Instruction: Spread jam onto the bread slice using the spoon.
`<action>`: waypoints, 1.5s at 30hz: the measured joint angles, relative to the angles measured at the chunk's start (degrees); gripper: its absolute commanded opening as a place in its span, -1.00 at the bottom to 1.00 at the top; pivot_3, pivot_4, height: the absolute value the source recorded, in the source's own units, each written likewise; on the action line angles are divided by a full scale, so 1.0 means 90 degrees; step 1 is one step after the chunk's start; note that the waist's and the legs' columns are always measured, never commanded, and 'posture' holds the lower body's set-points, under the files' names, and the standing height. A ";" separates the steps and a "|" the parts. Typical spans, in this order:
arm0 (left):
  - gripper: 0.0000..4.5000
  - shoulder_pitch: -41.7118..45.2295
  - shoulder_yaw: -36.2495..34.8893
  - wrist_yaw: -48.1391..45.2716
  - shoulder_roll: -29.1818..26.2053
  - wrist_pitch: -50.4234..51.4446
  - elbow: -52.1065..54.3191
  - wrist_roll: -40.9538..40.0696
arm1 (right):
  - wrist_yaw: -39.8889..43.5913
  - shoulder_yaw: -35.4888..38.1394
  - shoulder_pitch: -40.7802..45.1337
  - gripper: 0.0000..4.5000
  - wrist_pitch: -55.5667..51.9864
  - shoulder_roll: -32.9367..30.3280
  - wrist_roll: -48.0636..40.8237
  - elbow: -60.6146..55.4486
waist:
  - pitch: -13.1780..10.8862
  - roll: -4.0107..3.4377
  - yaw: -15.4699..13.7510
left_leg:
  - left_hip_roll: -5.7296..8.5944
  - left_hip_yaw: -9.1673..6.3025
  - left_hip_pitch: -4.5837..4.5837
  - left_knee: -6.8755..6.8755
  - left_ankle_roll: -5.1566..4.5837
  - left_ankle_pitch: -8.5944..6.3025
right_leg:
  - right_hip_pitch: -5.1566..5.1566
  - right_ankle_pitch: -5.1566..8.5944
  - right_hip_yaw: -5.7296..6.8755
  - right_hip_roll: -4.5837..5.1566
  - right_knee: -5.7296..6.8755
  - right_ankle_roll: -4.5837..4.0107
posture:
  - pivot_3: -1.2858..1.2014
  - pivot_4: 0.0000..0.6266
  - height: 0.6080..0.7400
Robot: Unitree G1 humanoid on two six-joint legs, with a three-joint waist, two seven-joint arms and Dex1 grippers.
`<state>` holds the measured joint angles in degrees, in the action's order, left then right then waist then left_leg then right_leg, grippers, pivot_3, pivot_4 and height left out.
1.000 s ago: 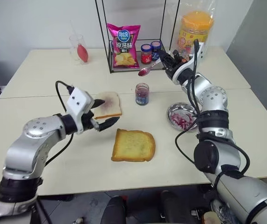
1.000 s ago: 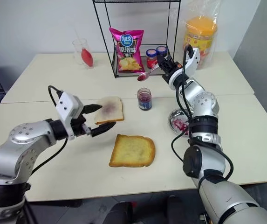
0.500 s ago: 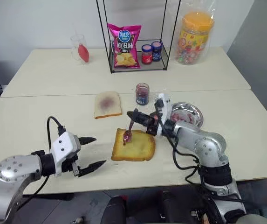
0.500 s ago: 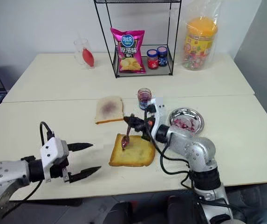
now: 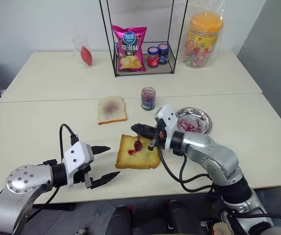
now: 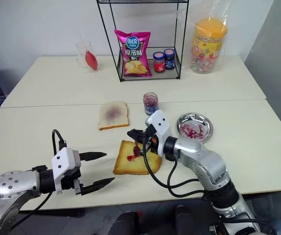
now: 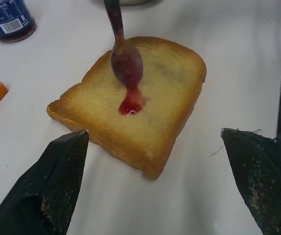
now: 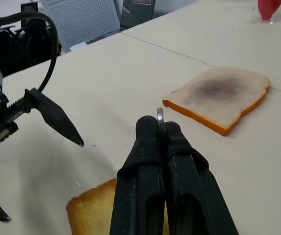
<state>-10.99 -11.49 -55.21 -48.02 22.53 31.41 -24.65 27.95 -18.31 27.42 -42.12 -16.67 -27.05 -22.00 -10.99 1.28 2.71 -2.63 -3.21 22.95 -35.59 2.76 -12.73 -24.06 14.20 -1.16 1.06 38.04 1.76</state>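
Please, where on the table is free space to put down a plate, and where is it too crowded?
Free: the far table between the glass and wire rack; the near right, beside the steel dish. Crowded: the middle, where the bread slice, the spoon, jam jar and smeared pale slice lie.

We look down from the head pair over the table (image 5: 42,78), wrist views close, all sharing the bread slice (image 7: 130,103).

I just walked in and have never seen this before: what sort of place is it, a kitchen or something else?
Probably a lab or office room, not a kitchen: plain pale tables against a bare wall, with staged snacks, namely a wire rack holding a chip bag beside a candy tub.
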 measured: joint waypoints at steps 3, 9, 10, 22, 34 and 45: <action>1.00 0.0142 0.0048 0.0052 0.0004 0.0093 -0.0002 -0.0004 | 0.0081 0.0025 -0.0065 -0.99 0.0004 -0.0187 0.0059 -0.0238 | 0.0000 0.0000 -0.0003 | -0.0001 -0.0001 -0.0001 0.0000 0.0000 0.0000 | 0.0000 0.0000 0.0001 -0.0001 0.0002 -0.0001 | 0.03 -0.52 1.00; 1.00 0.0184 0.0121 0.0084 0.0041 0.0070 -0.0036 0.0004 | 0.0134 0.0528 -0.0121 -0.99 -0.0193 -0.0216 -0.0245 -0.0518 | 0.0000 0.0000 -0.0018 | -0.0001 0.0002 -0.0001 0.0000 0.0000 0.0000 | 0.0000 0.0000 -0.0001 -0.0001 0.0001 -0.0001 | 0.03 -0.52 1.00; 1.00 0.0184 0.0121 0.0083 0.0041 0.0055 -0.0038 0.0007 | 0.0084 0.0700 -0.0121 -0.99 -0.0309 -0.0127 -0.0413 -0.0525 | 0.0000 0.0000 -0.0019 | -0.0001 0.0002 -0.0001 0.0000 0.0000 0.0000 | 0.0000 0.0000 -0.0001 -0.0001 0.0002 -0.0001 | 0.03 -0.52 1.00; 1.00 0.0041 -0.0099 0.0072 0.0058 -0.0041 -0.0072 -0.0004 | -0.1530 0.2135 0.0214 -0.99 -0.2094 0.2130 -0.2458 0.0932 | 0.0000 0.0000 0.0003 | -0.0004 0.0002 -0.0002 -0.0006 0.0000 0.0000 | 0.0000 -0.0005 -0.0002 -0.0003 0.0007 -0.0007 | 0.03 -0.52 1.00; 1.00 0.0165 -0.0147 0.0087 0.0023 0.0123 -0.0024 -0.0011 | -0.1711 0.2423 0.0149 -0.99 -0.1819 0.2248 -0.2149 0.2424 | 0.0000 -0.0001 -0.0002 | -0.0004 0.0003 0.0000 -0.0004 0.0000 0.0000 | -0.0001 -0.0005 -0.0001 -0.0004 0.0006 -0.0007 | 0.03 -0.52 1.00; 1.00 0.0429 0.0026 0.0021 0.0003 0.0197 -0.0028 -0.0019 | -0.1687 0.3221 -0.0157 -0.99 -0.2382 0.1269 -0.2697 0.1853 | 0.0001 0.0000 -0.0038 | -0.0003 0.0005 -0.0002 -0.0012 -0.0001 0.0000 | 0.0002 -0.0007 -0.0006 -0.0005 0.0008 -0.0005 | 0.03 -0.52 1.00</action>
<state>-7.13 -11.25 -55.02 -47.99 24.30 31.16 -24.82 12.77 10.67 26.01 -63.56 -5.25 -51.32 -5.32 -10.98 1.28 2.38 -2.66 -3.17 22.93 -35.71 2.76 -12.73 -24.04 14.14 -1.21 1.01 38.11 1.72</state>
